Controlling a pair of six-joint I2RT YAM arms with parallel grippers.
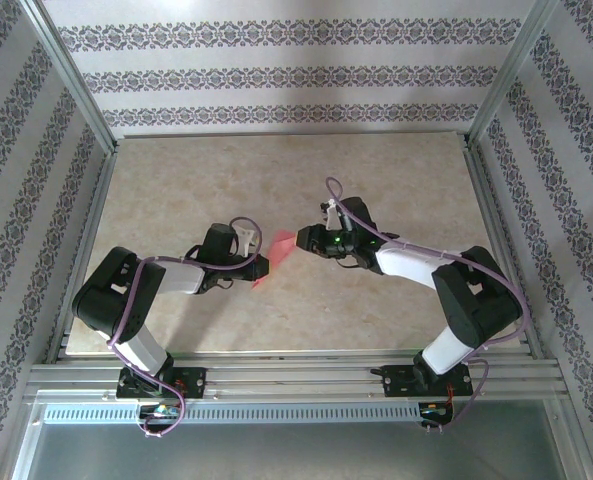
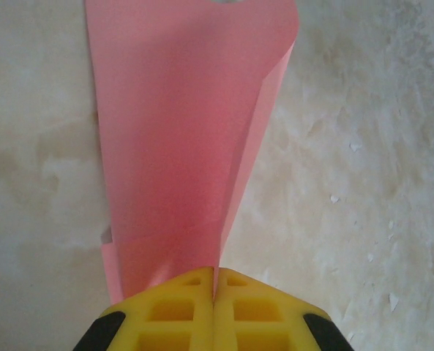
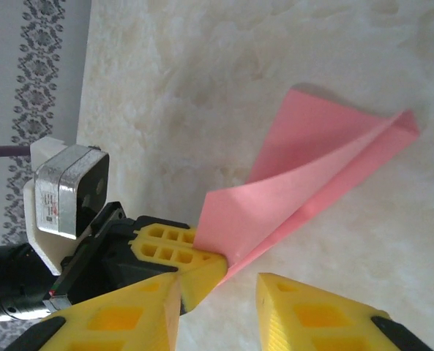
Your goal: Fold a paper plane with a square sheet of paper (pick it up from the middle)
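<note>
The job is in the middle of folding: the pink sheet of paper [image 2: 180,131] is no longer a flat square and not yet a plane. It is doubled over along one long crease and narrows toward the end nearest the left gripper [image 2: 214,281]. That gripper is clamped tight on the narrow end, its yellow fingers [image 2: 173,311] pressed together with the paper pinched in the seam between them.

From there the sheet runs out over the table [image 2: 363,146], roughly midway between the two arms. One flap curls up off the layer beneath. The far corner [image 3: 410,124] seems to rest on the surface, though the wrist view leaves that uncertain.

The right gripper [image 3: 220,292] hovers near the sheet's other end with its jaws apart and nothing between them.

The next move probably belongs to the right arm. It would have to close on the loose flap near the crease, or press it down, so that the two layers meet squarely. This calls for a light, straight approach, because thin paper held at one end can twist or tear if pulled sideways.
</note>
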